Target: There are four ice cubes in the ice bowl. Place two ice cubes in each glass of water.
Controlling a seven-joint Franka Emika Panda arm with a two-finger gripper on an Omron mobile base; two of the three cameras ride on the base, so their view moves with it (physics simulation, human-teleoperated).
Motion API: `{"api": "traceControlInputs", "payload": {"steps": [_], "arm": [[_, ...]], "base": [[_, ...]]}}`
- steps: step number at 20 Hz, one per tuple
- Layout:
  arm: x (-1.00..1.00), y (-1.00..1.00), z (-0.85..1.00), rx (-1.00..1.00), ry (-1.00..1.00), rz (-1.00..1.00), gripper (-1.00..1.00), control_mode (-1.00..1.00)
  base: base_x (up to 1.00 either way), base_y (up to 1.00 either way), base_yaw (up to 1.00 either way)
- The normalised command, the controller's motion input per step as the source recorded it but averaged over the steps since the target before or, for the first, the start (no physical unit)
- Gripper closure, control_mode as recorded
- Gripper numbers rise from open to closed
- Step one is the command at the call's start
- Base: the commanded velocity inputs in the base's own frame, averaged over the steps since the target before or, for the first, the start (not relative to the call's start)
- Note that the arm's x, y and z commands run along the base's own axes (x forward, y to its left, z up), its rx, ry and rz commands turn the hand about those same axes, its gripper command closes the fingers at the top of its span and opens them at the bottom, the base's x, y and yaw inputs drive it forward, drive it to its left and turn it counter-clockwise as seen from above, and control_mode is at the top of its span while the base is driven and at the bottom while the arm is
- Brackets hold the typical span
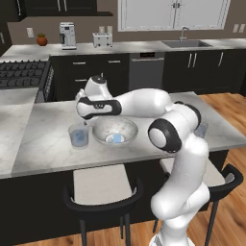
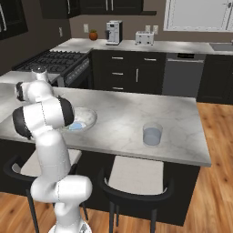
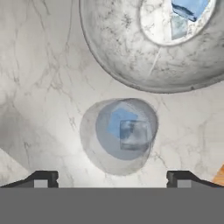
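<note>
The gripper (image 3: 112, 177) hangs directly above the left glass of water (image 1: 79, 135), its fingers (image 3: 41, 178) spread wide apart with nothing between them. In the hand view that glass sits right below, and two ice cubes (image 3: 127, 130) lie in it, one pale blue and one clearer, overlapping each other. The glass stands on the tabletop (image 1: 43, 144) just beside the left rim of the ice bowl (image 1: 115, 130), close but apparently not touching.

The bowl is not empty: blue ice (image 1: 116, 138) shows on its floor in the left base view, and the hand view shows what looks like two pieces (image 3: 186, 11) there, though they are cropped at the edge. The other glass of water (image 2: 152, 134) stands well apart, far over on the right side of the tabletop, and looks free of ice.

So the left glass seems finished, and the remaining cubes are meant for the right one. The risks from here, as I judge them:

- The hand could clip the near glass rim while swinging across to the bowl, since the two stand so close.
- The small, slick cubes lie together, so the fingers may nudge one aside or pinch both.
- The long carry to the far glass gives a poorly gripped cube time to slip.
</note>
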Motion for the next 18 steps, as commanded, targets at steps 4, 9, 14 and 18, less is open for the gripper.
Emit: {"api": "traceControlInputs", "payload": {"steps": [4, 9, 14, 18], "arm": [[-1.0, -1.0, 0.2, 0.0, -0.15, -0.01, -1.0, -1.0], [-1.0, -1.0, 0.32, 0.0, -0.14, 0.0, -1.0, -1.0], [-0.92, -0.97, 0.58, 0.0, -0.05, 0.0, -1.0, -1.0], [-0.65, -0.78, 0.71, -0.03, 0.05, 0.02, -1.0, -1.0]], "base": [[0.0, 0.0, 0.0], [0.0, 0.0, 0.0], [0.0, 0.0, 0.0], [0.0, 0.0, 0.0]]}}
